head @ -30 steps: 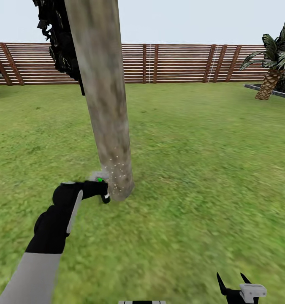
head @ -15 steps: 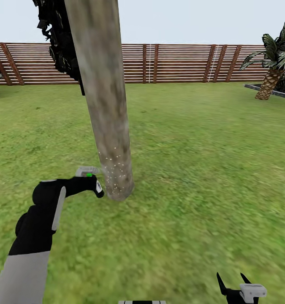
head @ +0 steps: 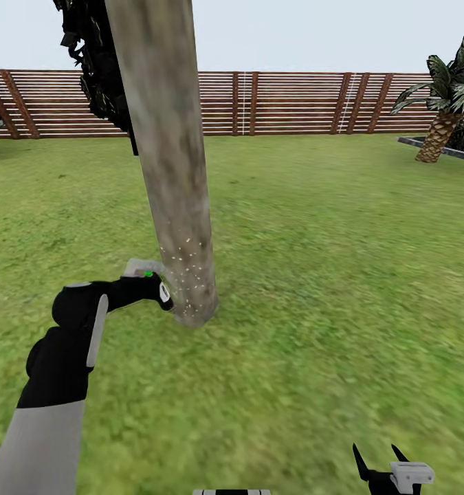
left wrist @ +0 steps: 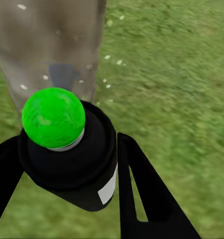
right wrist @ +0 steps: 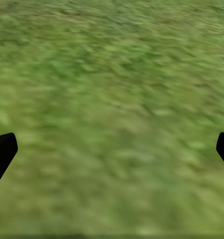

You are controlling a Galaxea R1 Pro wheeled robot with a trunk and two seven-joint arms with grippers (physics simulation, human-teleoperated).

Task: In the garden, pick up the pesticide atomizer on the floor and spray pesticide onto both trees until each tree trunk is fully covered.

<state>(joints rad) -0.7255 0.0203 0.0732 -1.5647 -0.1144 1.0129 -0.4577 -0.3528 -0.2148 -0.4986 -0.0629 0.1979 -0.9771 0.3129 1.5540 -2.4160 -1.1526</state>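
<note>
Stretching across most of the head view is the lawn [head: 314, 275], blurry green grass running back to the slatted fence [head: 293, 103] along the upper part of the frame. Up the left-centre rises the trunk [head: 168, 158], thick and mottled grey-beige, its base flecked with pale specks; dark jagged foliage [head: 94, 62] hangs just left of it at the top. Far at the upper right edge stands a palm [head: 445, 103]. Down at the lower left, the left arm [head: 60, 371] reaches in toward the trunk's base, and the left gripper [head: 149, 287] is clamped on the atomizer [head: 146, 273], nozzle end just beside the bark. In the left wrist view the atomizer [left wrist: 67, 149] sits snug between the two dark fingers [left wrist: 142, 194], green cap facing the camera, trunk straight ahead. At the lower right corner, the right gripper [head: 381, 456] is spread wide, holding nothing, over bare grass.
</note>
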